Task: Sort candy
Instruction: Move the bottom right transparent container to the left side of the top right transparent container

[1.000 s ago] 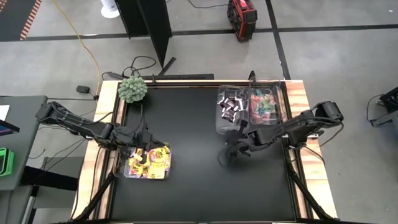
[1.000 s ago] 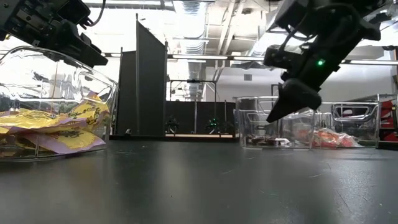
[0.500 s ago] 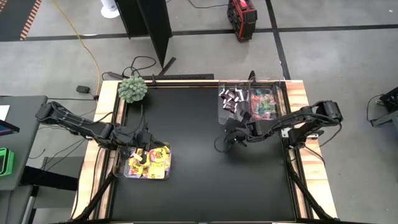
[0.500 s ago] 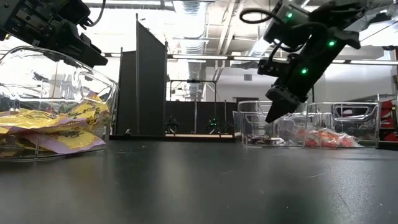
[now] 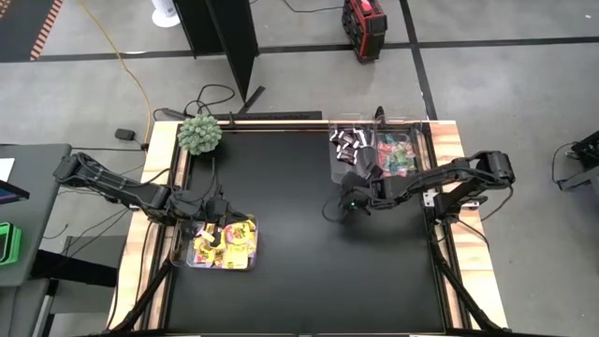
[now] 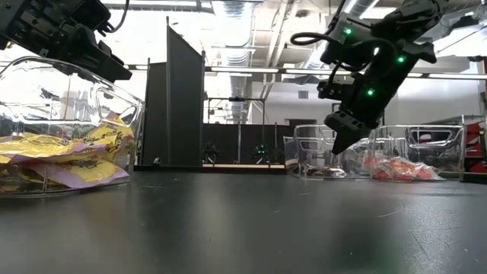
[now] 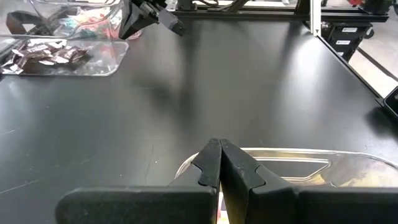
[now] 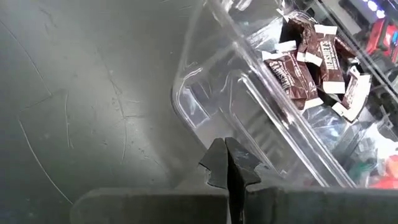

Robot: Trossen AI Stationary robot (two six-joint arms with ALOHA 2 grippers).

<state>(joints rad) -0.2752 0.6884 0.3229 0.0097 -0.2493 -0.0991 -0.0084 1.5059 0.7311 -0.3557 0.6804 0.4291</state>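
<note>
Yellow packets (image 5: 225, 245) fill a clear bin (image 6: 68, 99) at the table's near left. Dark brown mini bars (image 8: 311, 62) lie in a clear bin (image 5: 344, 154) at the far right. Beside it, teal-and-pink sweets (image 5: 398, 157) fill another clear bin. My right gripper (image 8: 225, 163) is shut, its tips at the brown-bar bin's near wall. My left gripper (image 7: 219, 163) is shut and hovers over the far rim of the yellow bin (image 7: 280, 155); whether it touches the rim does not show. My right gripper (image 6: 335, 148) has its shut fingertips against the near wall of the brown-bar bin (image 8: 205, 124), low down by its near left corner. The fingers slant down from the table's near right side. The bin stands flat on the table.
A fuzzy green ball plant (image 5: 199, 134) stands at the far left corner. A dark upright panel (image 6: 185, 99) stands behind the far edge. The black tabletop (image 5: 290, 243) between the bins is bare. Wooden rails edge the table's left and right sides.
My right gripper, shut throughout, has moved toward the far edge. The brown-bar bin at the far right has slid toward the far edge and now stands close to it. My left arm has kept still.
</note>
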